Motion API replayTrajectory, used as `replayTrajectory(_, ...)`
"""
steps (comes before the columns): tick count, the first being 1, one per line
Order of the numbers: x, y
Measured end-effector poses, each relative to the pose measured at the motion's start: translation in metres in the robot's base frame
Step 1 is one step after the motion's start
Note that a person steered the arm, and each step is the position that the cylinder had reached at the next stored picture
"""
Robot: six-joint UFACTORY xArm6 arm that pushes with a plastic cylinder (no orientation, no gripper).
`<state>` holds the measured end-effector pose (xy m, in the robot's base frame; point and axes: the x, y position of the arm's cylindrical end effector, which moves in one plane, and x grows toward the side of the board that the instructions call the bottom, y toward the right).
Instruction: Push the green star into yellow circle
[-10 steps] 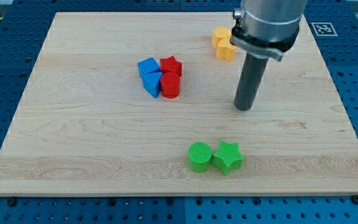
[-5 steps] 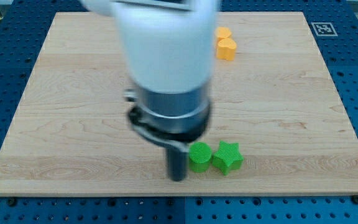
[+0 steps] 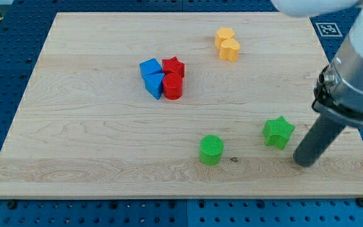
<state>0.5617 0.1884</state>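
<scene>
The green star (image 3: 278, 132) lies on the wooden board (image 3: 93, 139) at the lower right, apart from the green cylinder (image 3: 212, 149) to its left. My tip (image 3: 304, 162) rests on the board just right of and below the green star, a small gap away. Two yellow blocks sit near the view's top: a hexagon-like one (image 3: 224, 36) and a heart-like one (image 3: 230, 50) touching below it. No yellow circle can be made out for certain.
A cluster left of centre holds two blue blocks (image 3: 151, 77), a red star (image 3: 174, 65) and a red cylinder (image 3: 172, 87). The board's right edge (image 3: 351, 120) runs close to my tip. Blue pegboard surrounds the board.
My tip swept from left of the green pair to the right of the star. The green star moved right and up, away from the green cylinder, which shifted slightly right.
</scene>
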Motion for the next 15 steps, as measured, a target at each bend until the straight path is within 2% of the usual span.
replayTrajectory(1,-0.057,-0.019)
replayTrajectory(2,-0.078,-0.016)
replayTrajectory(3,-0.025,-0.007)
replayTrajectory(4,-0.002,-0.037)
replayTrajectory(5,-0.042,-0.056)
replayTrajectory(6,-0.105,-0.056)
replayTrajectory(7,-0.124,-0.047)
replayTrajectory(8,-0.099,-0.021)
replayTrajectory(9,-0.114,-0.015)
replayTrajectory(12,-0.193,-0.059)
replayTrajectory(13,-0.173,-0.056)
replayTrajectory(14,-0.133,-0.058)
replayTrajectory(15,-0.132,-0.08)
